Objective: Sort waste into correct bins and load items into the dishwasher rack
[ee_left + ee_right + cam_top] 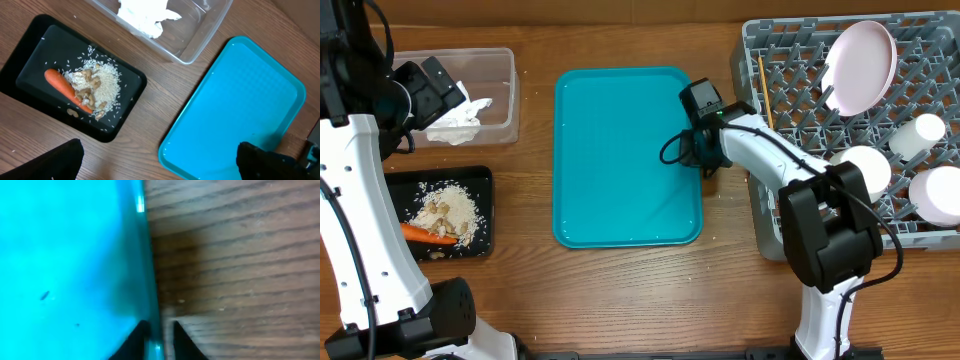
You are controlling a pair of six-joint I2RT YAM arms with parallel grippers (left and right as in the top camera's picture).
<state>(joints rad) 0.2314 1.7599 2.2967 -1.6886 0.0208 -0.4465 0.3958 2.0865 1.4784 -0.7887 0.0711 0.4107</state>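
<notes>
The teal tray point(620, 160) lies bare in the middle of the table. My right gripper point(705, 162) is at its right rim, one finger on each side of the rim point(159, 340), opening. My left gripper point(430, 85) is open and empty above the clear tub point(505, 100), which holds white tissue point(460, 115). The black tray point(485, 210) holds rice and scraps point(450, 210) and the carrot point(425, 235). The grey rack point(790, 90) holds the plate point(862, 65), two bowls point(865, 170), a cup point(920, 135) and a chopstick point(763, 90). The wrapper and fork are out of view.
The left wrist view shows the black tray point(30, 45) with carrot point(62, 86) and rice point(102, 85), the tub point(200, 40) with tissue point(142, 15), and the teal tray point(240, 110). Bare wood lies between them. The rack stands just right of the teal tray.
</notes>
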